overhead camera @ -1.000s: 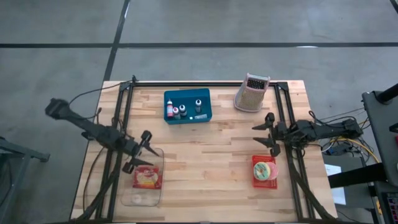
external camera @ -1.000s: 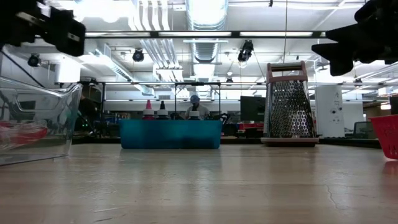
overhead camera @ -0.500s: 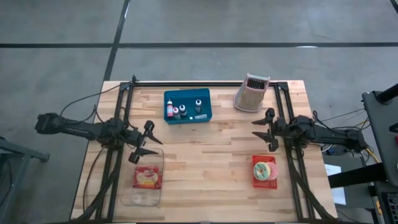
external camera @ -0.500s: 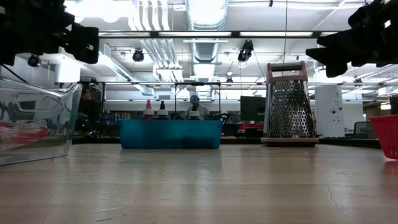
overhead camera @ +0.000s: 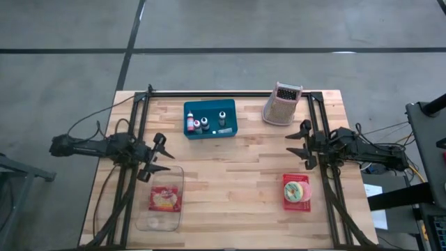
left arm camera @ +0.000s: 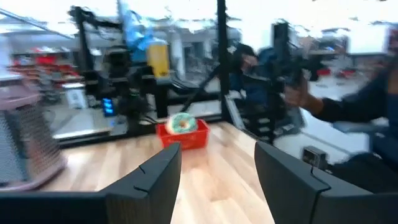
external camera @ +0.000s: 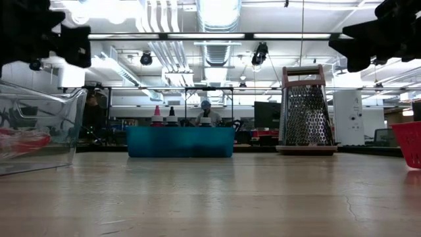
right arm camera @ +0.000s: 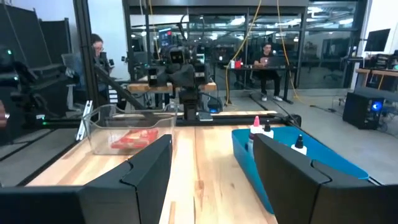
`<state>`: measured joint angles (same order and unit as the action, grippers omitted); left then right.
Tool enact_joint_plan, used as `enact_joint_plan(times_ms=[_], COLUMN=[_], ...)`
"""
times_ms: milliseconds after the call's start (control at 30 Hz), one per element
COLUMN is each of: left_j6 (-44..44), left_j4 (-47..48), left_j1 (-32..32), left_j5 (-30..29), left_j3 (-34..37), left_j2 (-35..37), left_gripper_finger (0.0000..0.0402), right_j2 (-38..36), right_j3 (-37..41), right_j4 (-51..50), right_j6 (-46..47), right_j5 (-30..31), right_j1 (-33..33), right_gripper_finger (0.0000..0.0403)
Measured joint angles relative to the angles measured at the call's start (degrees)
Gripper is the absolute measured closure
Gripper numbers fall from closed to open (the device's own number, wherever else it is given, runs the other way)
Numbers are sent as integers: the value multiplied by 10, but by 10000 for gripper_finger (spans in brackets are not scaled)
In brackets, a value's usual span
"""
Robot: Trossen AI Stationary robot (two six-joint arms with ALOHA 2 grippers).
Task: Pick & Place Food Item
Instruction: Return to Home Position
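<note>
Butcher-block table (overhead camera: 237, 183) in a workshop; left gripper (overhead camera: 159, 157) and right gripper (overhead camera: 297, 144) hover, fingers spread, empty; transparent bin (external camera: 60, 112) partly cropped.

One table (overhead camera: 237, 181) carries two bins: one blue bin (overhead camera: 209, 109) by the far edge and one transparent bin (overhead camera: 159, 219) by the left front corner. The blue bin holds at least four bottles (overhead camera: 222, 116); the exact count is unclear. The transparent bin holds one popcorn bag (overhead camera: 164, 199). There is one grater (overhead camera: 281, 104) and one red basket (overhead camera: 296, 201) with two round food items (overhead camera: 295, 189).
</note>
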<state>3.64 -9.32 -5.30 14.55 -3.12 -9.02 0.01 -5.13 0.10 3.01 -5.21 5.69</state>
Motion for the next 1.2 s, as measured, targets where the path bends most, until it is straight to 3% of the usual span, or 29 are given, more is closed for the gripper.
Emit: enact_joint_plan(times_ms=[133, 400, 1200], left_j6=[-16, -21, -26], left_j4=[58, 57, 46], left_j1=[0, 1, 1], left_j5=[-41, -45, -48], left_j3=[28, 27, 28], left_j2=[90, 89, 89], left_gripper_finger=[195, 195, 195], right_j2=[0, 2, 14], right_j3=[6, 47, 46], right_j4=[1, 22, 8], right_j6=[0, -4, -7], right_j5=[0, 9, 22], right_j1=[0, 0, 0], right_gripper_finger=[184, 184, 184])
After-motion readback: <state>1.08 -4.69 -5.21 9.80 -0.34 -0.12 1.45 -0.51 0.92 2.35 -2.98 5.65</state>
